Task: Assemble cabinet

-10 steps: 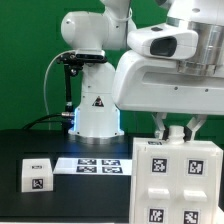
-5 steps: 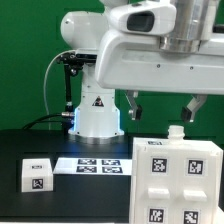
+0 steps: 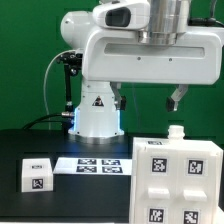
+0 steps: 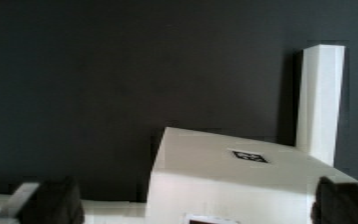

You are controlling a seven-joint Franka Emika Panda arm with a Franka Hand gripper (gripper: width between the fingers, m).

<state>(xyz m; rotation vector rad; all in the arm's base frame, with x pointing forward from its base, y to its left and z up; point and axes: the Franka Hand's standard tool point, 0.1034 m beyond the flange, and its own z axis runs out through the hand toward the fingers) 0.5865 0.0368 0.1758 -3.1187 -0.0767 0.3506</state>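
Note:
The cabinet (image 3: 180,180) is a large white box with several black-and-white tags on its face, at the exterior view's lower right. A small white knob (image 3: 176,131) sticks up from its top edge. My gripper (image 3: 148,98) hangs open and empty well above the cabinet, its dark fingers (image 3: 178,98) wide apart. In the wrist view the gripper (image 4: 197,205) looks down on the white cabinet (image 4: 229,165), with a long narrow white panel edge (image 4: 318,95) beyond it. Nothing is between the fingertips (image 4: 48,200).
A small white tagged block (image 3: 38,173) sits on the black table at the exterior view's left. The marker board (image 3: 100,163) lies flat in front of the arm's white base (image 3: 97,110). A green backdrop stands behind.
The gripper has risen from the cabinet's top edge and shifted toward the exterior view's left. Its fingers have spread wide apart. The cabinet has not moved.

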